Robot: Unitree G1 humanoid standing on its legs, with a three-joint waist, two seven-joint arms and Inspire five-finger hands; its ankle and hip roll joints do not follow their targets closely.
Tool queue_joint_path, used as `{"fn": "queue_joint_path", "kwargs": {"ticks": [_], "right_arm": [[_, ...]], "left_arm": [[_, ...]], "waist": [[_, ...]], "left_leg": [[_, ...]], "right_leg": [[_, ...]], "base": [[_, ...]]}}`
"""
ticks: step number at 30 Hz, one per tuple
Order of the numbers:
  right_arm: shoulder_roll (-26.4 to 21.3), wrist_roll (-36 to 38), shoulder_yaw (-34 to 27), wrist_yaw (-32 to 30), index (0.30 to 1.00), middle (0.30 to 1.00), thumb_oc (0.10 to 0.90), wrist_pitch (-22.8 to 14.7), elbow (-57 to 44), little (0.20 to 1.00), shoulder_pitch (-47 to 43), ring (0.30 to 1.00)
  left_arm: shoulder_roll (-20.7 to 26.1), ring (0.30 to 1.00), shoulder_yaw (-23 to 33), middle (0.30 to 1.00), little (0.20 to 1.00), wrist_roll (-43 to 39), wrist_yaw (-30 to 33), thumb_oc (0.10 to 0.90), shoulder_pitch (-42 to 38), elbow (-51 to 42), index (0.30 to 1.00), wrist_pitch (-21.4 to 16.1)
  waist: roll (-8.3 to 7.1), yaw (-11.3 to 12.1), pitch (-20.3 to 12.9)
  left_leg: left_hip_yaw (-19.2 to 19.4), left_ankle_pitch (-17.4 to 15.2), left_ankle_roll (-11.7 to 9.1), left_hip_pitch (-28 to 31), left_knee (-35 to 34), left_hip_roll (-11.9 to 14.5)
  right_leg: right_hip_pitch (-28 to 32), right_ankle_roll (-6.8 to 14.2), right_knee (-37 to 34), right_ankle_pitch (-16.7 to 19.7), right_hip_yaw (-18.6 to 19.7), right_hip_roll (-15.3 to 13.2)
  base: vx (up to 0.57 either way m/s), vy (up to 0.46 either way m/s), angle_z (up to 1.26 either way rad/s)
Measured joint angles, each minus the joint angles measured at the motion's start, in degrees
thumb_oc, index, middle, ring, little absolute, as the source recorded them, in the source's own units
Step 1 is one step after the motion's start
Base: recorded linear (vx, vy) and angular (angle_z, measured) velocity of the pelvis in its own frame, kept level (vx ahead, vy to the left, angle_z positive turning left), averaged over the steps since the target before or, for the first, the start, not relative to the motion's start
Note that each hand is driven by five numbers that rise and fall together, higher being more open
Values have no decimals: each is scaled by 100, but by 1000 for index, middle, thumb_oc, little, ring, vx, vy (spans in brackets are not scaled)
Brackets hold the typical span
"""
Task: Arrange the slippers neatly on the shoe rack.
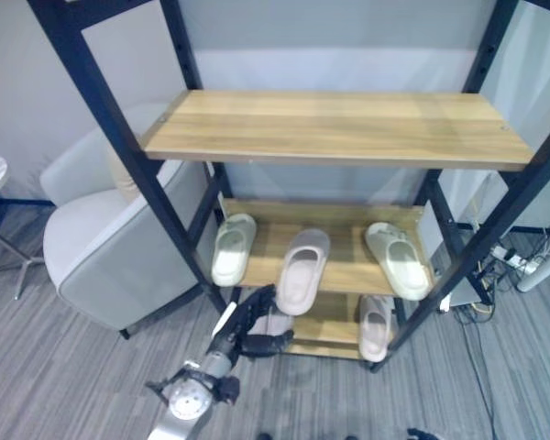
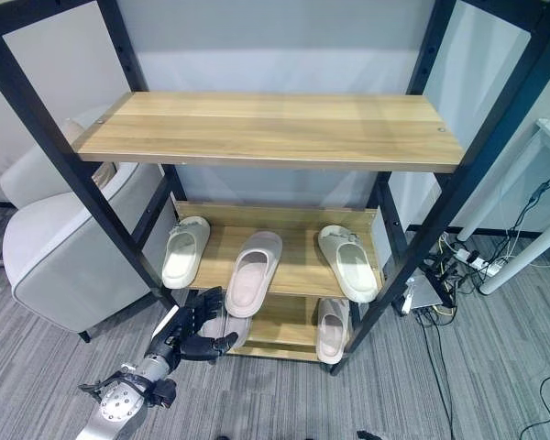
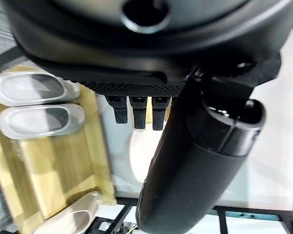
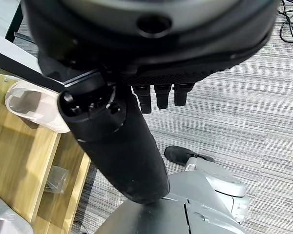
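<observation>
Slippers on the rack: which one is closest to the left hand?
The slipper on the bottom shelf's left side, just past the left hand. Another bottom-shelf slipper lies beside it, one lies at the right end, and the three others lie one shelf up.

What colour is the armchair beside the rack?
Light grey armchair, clearest in the left eye view.

slippers on the middle shelf: three — one at the left edge (image 2: 184, 251), one at the front edge in the middle (image 2: 252, 272), one toward the right edge (image 2: 347, 262)
slippers on the bottom shelf: three — one near the right edge (image 2: 330, 329), two side by side at the left, partly hidden behind the hand (image 2: 222, 325)
wooden shelves of the shoe rack (image 2: 275, 128): three
armchairs: one (image 2: 64, 257)
hands by the rack: one, the left hand (image 2: 194, 332)
</observation>
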Motion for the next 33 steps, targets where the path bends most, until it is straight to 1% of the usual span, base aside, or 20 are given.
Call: {"fn": "queue_joint_path", "kwargs": {"ticks": [4,5,8,10,12,14,15,18,19,23,24,25,27,29,33], "right_arm": [[71,0,4,0,900,900,800,-2,-3,900,97,900],[117,0,6,0,900,900,800,-3,-3,900,100,900],[169,-1,23,-1,900,900,800,-1,1,900,105,900],[171,0,55,2,900,900,800,-2,0,900,102,900],[171,0,57,6,900,900,800,-2,-1,900,108,900],[166,0,60,11,900,900,800,-1,-3,900,92,900],[156,0,65,15,900,900,800,-16,-20,900,87,900],[122,1,65,47,900,900,800,-14,-55,900,87,900],[104,2,75,52,900,900,800,-12,-117,900,107,900],[81,12,132,88,900,900,800,-15,-177,900,75,900],[69,24,147,106,900,900,800,-23,-189,900,16,900],[51,28,206,122,900,900,800,-30,-204,900,-39,900],[20,27,259,156,900,900,800,-61,-220,900,-120,900],[17,29,281,160,900,900,800,-153,-229,900,-159,900],[12,30,349,162,900,900,800,-178,-230,900,-198,900]], "left_arm": [[48,900,-3,900,900,414,108,800,-206,-40,900,-1],[152,900,-4,900,900,502,166,800,-324,-84,900,-6],[320,900,-22,900,900,1025,365,800,-660,-86,900,-6],[379,900,-33,900,900,1311,426,800,-922,-80,900,-11],[378,900,-69,900,900,1485,518,800,-1204,-60,900,-54],[375,900,-116,900,900,1626,606,800,-1433,69,900,-56],[389,900,-174,900,900,1831,714,800,-1574,165,900,-57],[391,900,-282,900,900,2231,784,800,-2038,550,900,-51],[391,900,-313,900,900,2356,885,800,-2180,621,900,-51],[474,900,-551,900,900,2730,1067,800,-2727,958,900,-39],[589,900,-775,900,900,3039,1179,800,-3169,1226,900,-33],[659,900,-779,900,900,3211,1251,800,-3312,1317,900,-17],[798,900,-837,900,900,3427,1384,800,-3489,1436,900,14],[952,900,-955,900,900,3799,1522,800,-3763,1559,900,77],[1053,900,-1158,900,900,4058,1663,800,-4110,1847,900,150]], "waist": [[-69,-21,-125],[-107,-31,-150],[-161,-158,-209],[-172,-159,-223],[-170,-221,-226],[-158,-221,-237],[-145,-290,-254],[-104,-329,-307],[-103,-433,-313],[-113,-493,-336],[-117,-532,-348],[-122,-607,-343],[-136,-610,-343],[-153,-629,-344],[-187,-645,-324]], "left_leg": [[5,0,0,0,-2,1],[7,1,-1,0,-2,0],[15,-1,-2,-1,-4,-1],[30,-2,0,-4,-5,-1],[52,-3,1,-5,-5,-6],[70,-3,1,-24,-5,-3],[126,-9,0,-38,-5,-6],[189,-1,6,-187,-5,-1],[209,19,12,-262,-1,-10],[324,70,23,-451,15,-11],[336,110,27,-663,-1,-12],[361,140,32,-776,16,-16],[468,149,35,-881,14,-10],[596,158,24,-1083,-5,-19],[668,174,3,-1298,-5,-20]], "right_leg": [[-6,0,0,0,5,4],[-7,-5,0,4,8,7],[-26,-4,0,6,15,1],[-26,5,0,21,32,-3],[-58,7,0,31,58,-7],[-62,9,0,40,74,-6],[-137,11,0,55,131,-1],[-299,11,0,105,198,-2],[-397,6,1,144,223,0],[-647,15,0,218,345,6],[-853,9,1,278,363,8],[-993,15,17,337,389,8],[-1149,30,36,391,495,15],[-1426,29,2,445,641,11],[-1678,35,2,501,692,14]], "base": [[33,1,-1],[37,7,-1],[24,8,0],[17,9,-4],[18,12,-5],[-2,12,-8],[-23,11,-16],[-41,9,-15],[-50,5,-7],[-72,10,-15],[-153,24,-10],[-128,25,-15],[-60,19,-27],[-54,25,-30],[-41,31,-13]]}}
